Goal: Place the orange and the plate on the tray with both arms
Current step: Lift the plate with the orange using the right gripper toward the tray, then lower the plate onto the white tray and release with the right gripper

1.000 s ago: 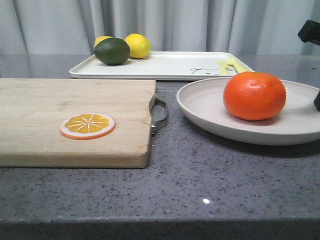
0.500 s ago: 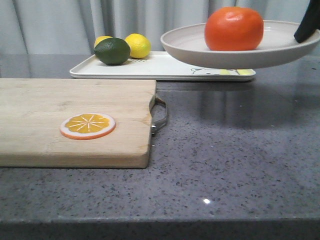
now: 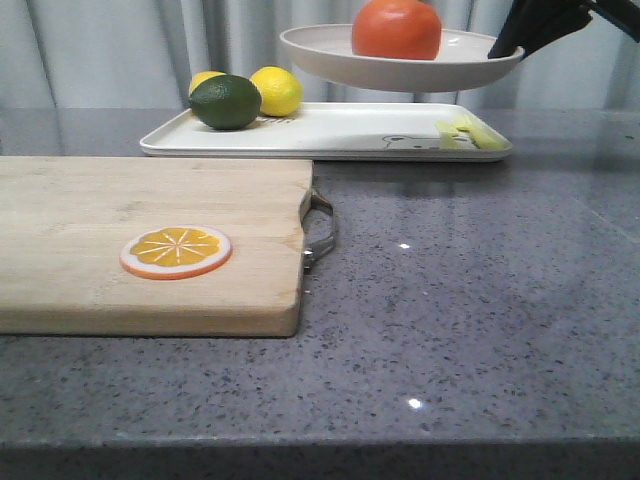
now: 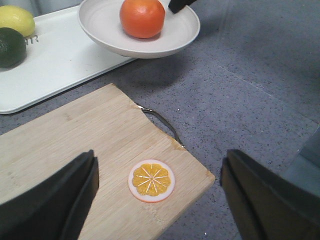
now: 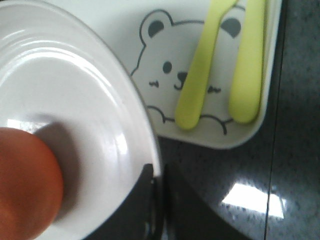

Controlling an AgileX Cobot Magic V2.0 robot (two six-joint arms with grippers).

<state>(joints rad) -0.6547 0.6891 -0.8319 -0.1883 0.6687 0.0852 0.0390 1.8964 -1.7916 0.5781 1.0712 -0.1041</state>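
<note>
1. The plate hangs in the air above the tray near the far edge of the table, with the orange sitting loose inside it.
2. The right claw pinches the plate's rim on the side toward the right edge of the table, one finger above and one below.
3. The left claw is spread wide and empty over the cutting board, with the orange slice lying below it.
4. The plate looks stiff and smooth, so a single rim pinch probably lets it sag or swivel; a second hold on the opposite rim would steady it.
5. The orange is round and glossy and likely to roll if the plate tips, so the plate should stay level on the way down.
6. The tray's far-left corner holds a lime and two lemons, and its right end holds yellow-green cutlery across the bear drawing; the bare middle seems the safest landing spot.
7. Half a second ago the plate was lower and further toward the right edge of the table; a second ago it rested on the table. It has risen and moved left over the tray.
8. The board, slice, lime and lemons have not moved.
</note>
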